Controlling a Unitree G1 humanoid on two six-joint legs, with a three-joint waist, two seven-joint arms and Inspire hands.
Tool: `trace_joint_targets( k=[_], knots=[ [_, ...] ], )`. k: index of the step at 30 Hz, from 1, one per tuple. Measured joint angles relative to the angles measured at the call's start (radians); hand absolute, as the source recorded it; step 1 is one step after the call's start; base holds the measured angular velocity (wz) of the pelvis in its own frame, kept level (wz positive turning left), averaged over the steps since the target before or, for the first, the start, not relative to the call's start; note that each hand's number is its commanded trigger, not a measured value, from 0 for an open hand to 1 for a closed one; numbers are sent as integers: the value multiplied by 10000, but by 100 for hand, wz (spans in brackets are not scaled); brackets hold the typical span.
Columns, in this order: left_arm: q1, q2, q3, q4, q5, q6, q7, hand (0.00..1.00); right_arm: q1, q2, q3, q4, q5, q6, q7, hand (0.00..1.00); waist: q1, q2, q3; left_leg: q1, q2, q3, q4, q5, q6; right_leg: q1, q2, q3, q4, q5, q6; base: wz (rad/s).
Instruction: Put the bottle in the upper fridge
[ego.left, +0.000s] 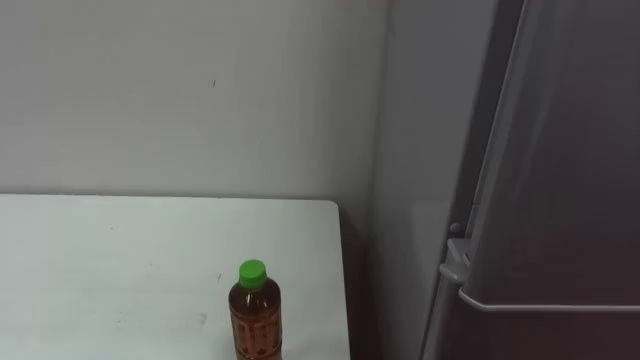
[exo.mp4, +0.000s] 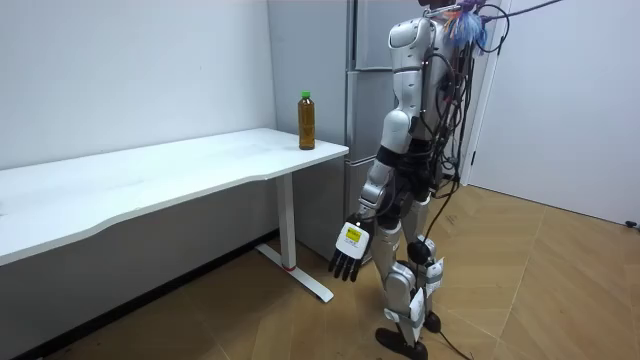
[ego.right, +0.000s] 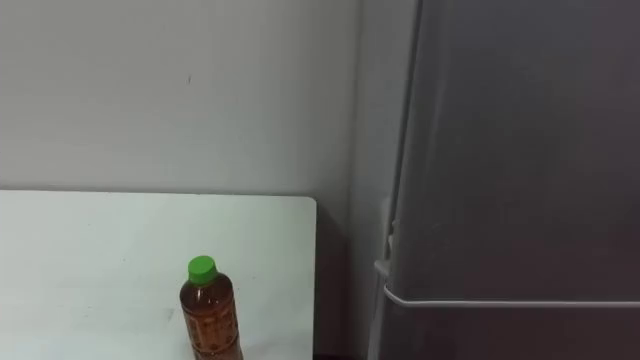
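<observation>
bottle (ego.left: 254, 318) one, table (ego.left: 120, 250) one, fridge (ego.left: 560, 200) one

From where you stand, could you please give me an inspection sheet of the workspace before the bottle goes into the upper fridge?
Surface: white table, bare apart from the bottle.
Job's things: bottle with a green cap, upright near the table's corner next to the fridge; fridge, doors closed.
Clutter: nothing seen.
Hands: left hand hangs open beside the leg, holding nothing.
Cables: black cables hang down the robot's back, one trails on the floor by its feet.
Surroundings: plain wall behind the table; wooden floor; the robot stands by the table's end, in front of the fridge.
</observation>
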Motion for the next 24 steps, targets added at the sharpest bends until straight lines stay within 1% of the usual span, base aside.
trace_joint_targets(
  k=[8,10,13,15,19,21,22,23,24],
  knots=[
    [150,0,0,-3,-2,249,256,0,-3,15,-4,-10,11,34,-41,0,-16,-2,1,-7,-1,-13,0,0,0,2,-3,-13,1,0,0,0],
    [187,-2,46,-20,1,279,354,0,-5,16,-70,10,3,45,-36,0,-10,22,-10,-5,-1,-13,1,0,0,1,-3,-3,0,0,0,0],
    [190,-7,92,-99,-139,287,704,0,1,16,-79,2,11,50,-42,0,-29,44,-18,-15,-5,-57,5,0,0,6,-11,-82,2,0,0,3],
    [186,-25,107,-190,-155,275,962,0,8,16,-78,-11,12,50,-46,0,-34,91,-47,-16,-6,-101,6,0,0,29,-16,-161,4,0,0,7],
    [151,-47,155,-224,-373,260,1418,0,9,16,-95,-17,17,44,-38,0,-76,127,-64,-12,-8,-213,28,0,1,87,-20,-272,3,0,0,9],
    [124,-26,444,-246,-571,242,1477,0,20,16,-320,-11,-13,24,-41,0,-185,158,-64,9,-26,-431,65,0,1,206,-35,-376,-12,0,0,30],
    [118,-17,680,-408,-745,216,1665,0,39,6,-438,-14,-1,19,-61,0,-238,174,-52,68,-37,-561,72,1,2,300,-53,-463,-13,0,0,29],
    [143,-12,1042,-715,-1021,204,1833,0,132,-6,-448,-26,19,0,-122,0,-168,194,-44,168,-34,-577,55,1,1,411,-51,-479,-48,0,0,19],
    [156,-10,1240,-875,-1210,203,1937,0,172,-15,-451,-26,21,-3,-142,0,-119,206,-52,190,-34,-578,50,0,0,457,-49,-484,-80,0,0,6]
  ],
)
